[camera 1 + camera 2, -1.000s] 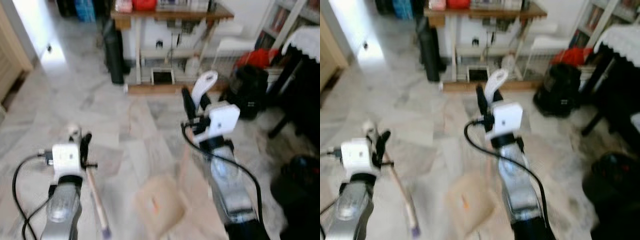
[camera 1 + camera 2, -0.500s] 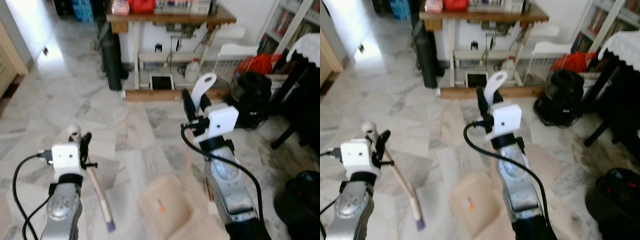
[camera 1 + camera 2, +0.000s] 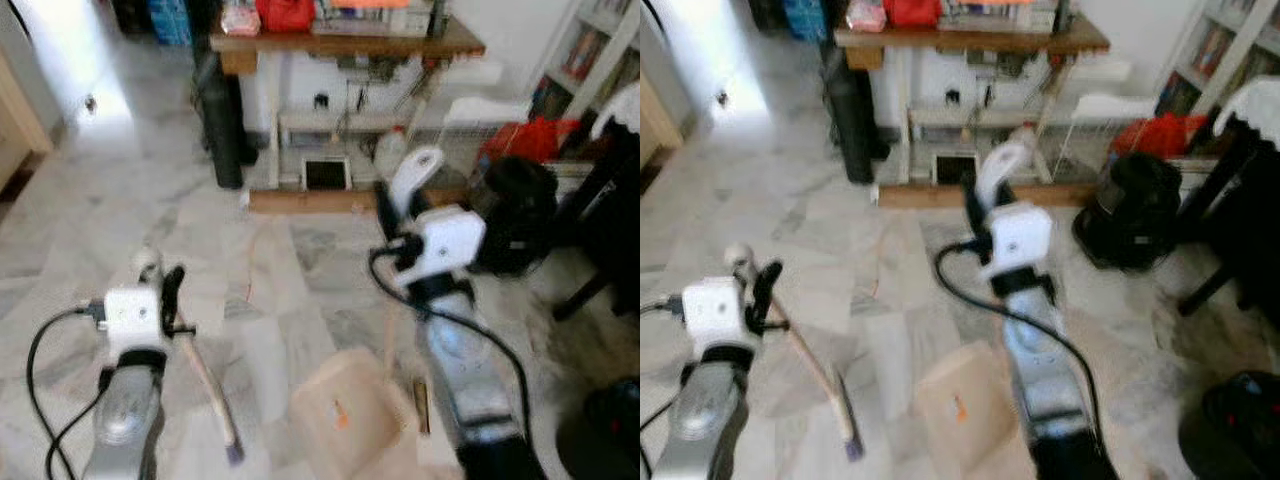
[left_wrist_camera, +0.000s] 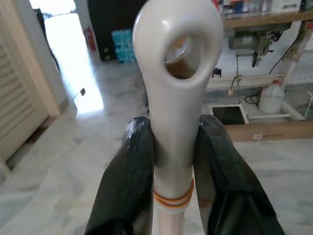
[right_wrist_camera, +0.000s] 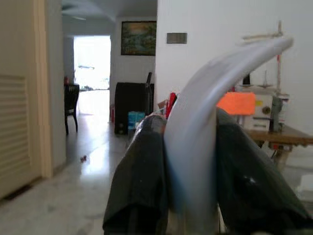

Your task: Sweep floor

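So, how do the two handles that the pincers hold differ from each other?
The broom handle in the left pincer is straight, cream-white, with a round hole at its tip. The dustpan handle in the right pincer is curved, pale grey, and has a hole near its tip. Both are clamped between two black fingers.

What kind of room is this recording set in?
Most likely a lived-in home room: marble-look tiled floor, a cluttered wooden table against the wall, and a bookshelf to the robot's right.
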